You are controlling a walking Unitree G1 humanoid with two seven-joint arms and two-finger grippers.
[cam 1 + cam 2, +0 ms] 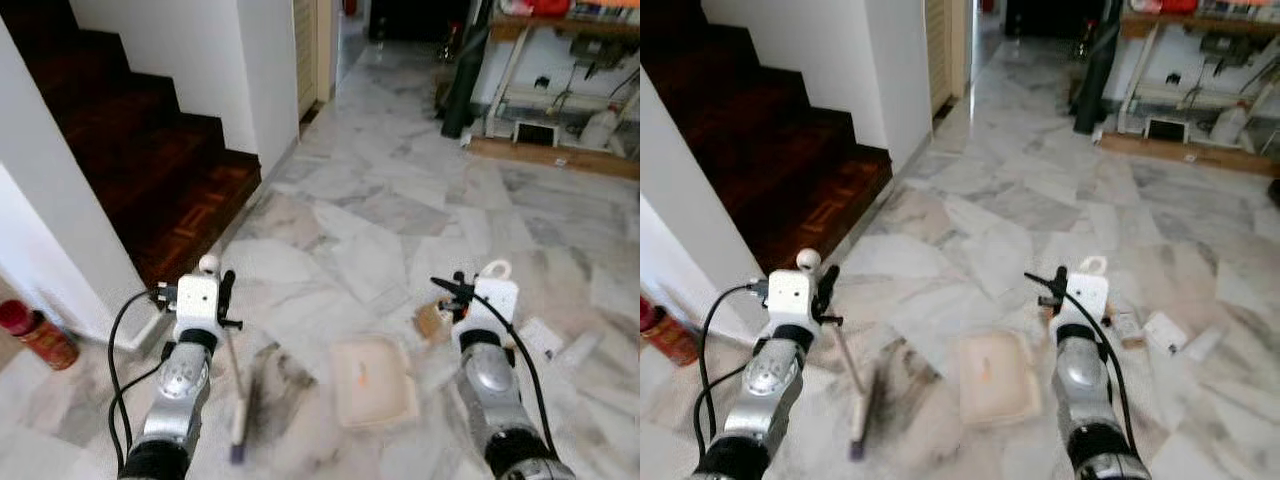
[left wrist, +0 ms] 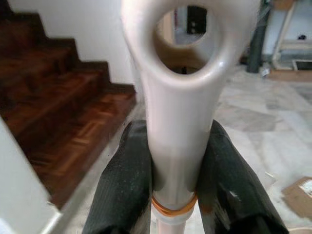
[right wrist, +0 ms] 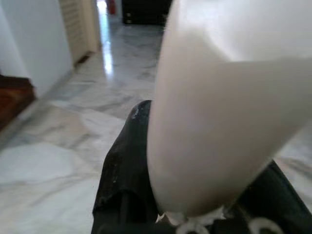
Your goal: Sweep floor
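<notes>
The marble floor [image 1: 400, 200] spreads pale and veined ahead of the robot, and the cream dustpan [image 1: 372, 380] lies flat on it between the two arms, just to the right of the broom head. The left gripper [image 2: 173, 195] is clamped on the broom [image 1: 238, 400]: in the left wrist view its two black fingers [image 2: 124, 180] press either side of the white handle, whose ring end stands up just past them. From that grip the handle slants down to the long head, which rests on the floor near the dustpan's left edge. The right gripper [image 3: 195, 214] has its fingers closed around a thick cream handle [image 3: 214, 122], apparently the dustpan's own, though it is too near the lens to be sure. Scraps of brown cardboard [image 1: 432, 322] and white paper [image 1: 540, 336] lie beyond and to the right of the dustpan. Dark wooden stairs [image 1: 150, 150] rise to the broom's left, and a red can [image 1: 38, 335] stands by the white wall [image 1: 50, 220] there.
</notes>
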